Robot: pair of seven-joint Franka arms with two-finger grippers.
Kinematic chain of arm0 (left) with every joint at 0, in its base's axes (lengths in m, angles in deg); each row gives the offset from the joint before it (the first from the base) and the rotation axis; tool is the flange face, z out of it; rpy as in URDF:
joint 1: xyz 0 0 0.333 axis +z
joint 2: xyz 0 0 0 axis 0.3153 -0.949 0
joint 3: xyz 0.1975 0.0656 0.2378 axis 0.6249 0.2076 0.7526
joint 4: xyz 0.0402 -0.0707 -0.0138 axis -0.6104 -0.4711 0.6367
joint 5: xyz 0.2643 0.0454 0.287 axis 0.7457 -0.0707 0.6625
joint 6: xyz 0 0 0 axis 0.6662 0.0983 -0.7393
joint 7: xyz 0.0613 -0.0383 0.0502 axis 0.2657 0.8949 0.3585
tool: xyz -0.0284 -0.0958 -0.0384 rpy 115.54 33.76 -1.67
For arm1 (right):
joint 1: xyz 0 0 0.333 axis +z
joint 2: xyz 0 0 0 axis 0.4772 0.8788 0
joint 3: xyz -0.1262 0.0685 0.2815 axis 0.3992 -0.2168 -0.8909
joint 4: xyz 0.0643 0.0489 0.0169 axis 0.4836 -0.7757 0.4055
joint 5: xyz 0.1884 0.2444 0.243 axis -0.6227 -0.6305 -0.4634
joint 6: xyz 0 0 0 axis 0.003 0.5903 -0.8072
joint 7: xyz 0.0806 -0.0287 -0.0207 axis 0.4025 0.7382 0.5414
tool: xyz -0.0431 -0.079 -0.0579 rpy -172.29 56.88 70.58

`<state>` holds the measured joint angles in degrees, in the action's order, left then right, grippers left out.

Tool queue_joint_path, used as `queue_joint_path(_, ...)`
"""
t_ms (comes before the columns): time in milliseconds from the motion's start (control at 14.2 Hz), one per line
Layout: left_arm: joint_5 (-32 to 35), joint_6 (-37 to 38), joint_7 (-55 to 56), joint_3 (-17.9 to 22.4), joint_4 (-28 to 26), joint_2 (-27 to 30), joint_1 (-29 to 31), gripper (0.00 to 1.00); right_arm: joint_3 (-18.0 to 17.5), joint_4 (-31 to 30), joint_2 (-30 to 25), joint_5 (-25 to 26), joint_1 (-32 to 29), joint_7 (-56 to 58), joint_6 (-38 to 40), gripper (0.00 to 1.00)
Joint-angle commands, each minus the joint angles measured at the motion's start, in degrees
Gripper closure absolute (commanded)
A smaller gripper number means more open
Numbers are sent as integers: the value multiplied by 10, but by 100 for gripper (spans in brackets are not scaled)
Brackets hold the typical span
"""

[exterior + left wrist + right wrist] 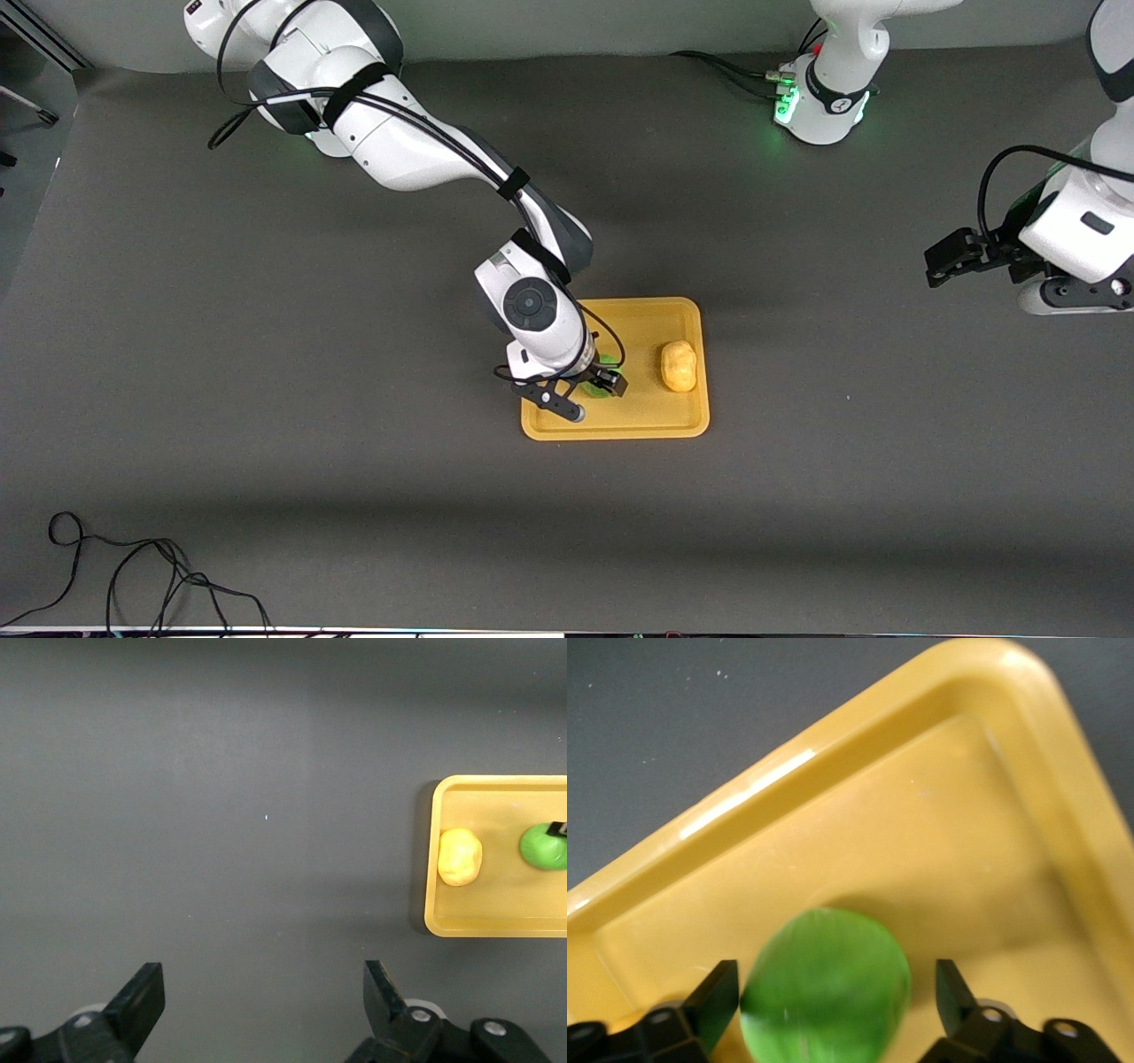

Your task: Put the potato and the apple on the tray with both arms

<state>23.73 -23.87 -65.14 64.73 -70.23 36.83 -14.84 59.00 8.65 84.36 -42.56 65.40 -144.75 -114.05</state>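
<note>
1. Apple [824, 988] sits in the tray [620, 425], at the end toward my right arm, and it lies directly between my right jaws.
2. My right gripper [589, 390] is low over that end of the tray. Its jaws stand apart on both sides of the apple, and in the right wrist view I see a gap at one side, so I judge the fruit is released and not clamped.
3. Potato [679, 365] lies in the tray too, at the end toward my left arm, close to the rim, with its long axis running toward the front camera. It is well apart from the apple.
4. My left gripper [261, 1005] waits high over the bare counter [266, 443] at its own end, far from the tray, with jaws wide apart and nothing between them.
5. I judge both things are already placed. The move left for the right arm is straight up, because the tray rim is near the jaws on two sides and a sideways move can push the round apple.
</note>
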Motion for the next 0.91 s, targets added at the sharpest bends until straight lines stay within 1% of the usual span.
queue_joint_path(0,-8,-13,-10,1,-29,24,3,0,3,2,-90,-8,-30,44,129,0)
queue_joint_path(141,-10,-14,-10,0,-42,37,2,0,7,-29,-188,-8,-55,131,242,0)
queue_joint_path(211,-10,-13,-10,0,-47,43,3,0,8,-47,-231,-8,-80,167,281,0)
queue_joint_path(352,-11,-15,-11,1,-47,44,5,0,8,-85,-298,-8,-132,222,322,0)
queue_joint_path(422,-16,-20,-11,1,-48,43,5,0,20,-117,-334,-8,-150,243,322,0)
queue_joint_path(492,-23,-21,-10,1,-48,43,5,0,36,-155,-370,-8,-173,294,316,0)
queue_joint_path(562,-25,-20,-10,4,-47,44,8,0,40,-181,-401,-8,-190,353,316,0)
queue_joint_path(633,-26,-20,-11,11,-47,45,15,0,52,-204,-429,-8,-202,367,319,0)
queue_joint_path(773,-29,-20,-20,12,-48,44,17,0,85,-247,-471,-3,-203,402,329,0)
queue_joint_path(844,-29,-19,-20,12,-47,44,16,0,87,-257,-485,-1,-213,434,332,0)
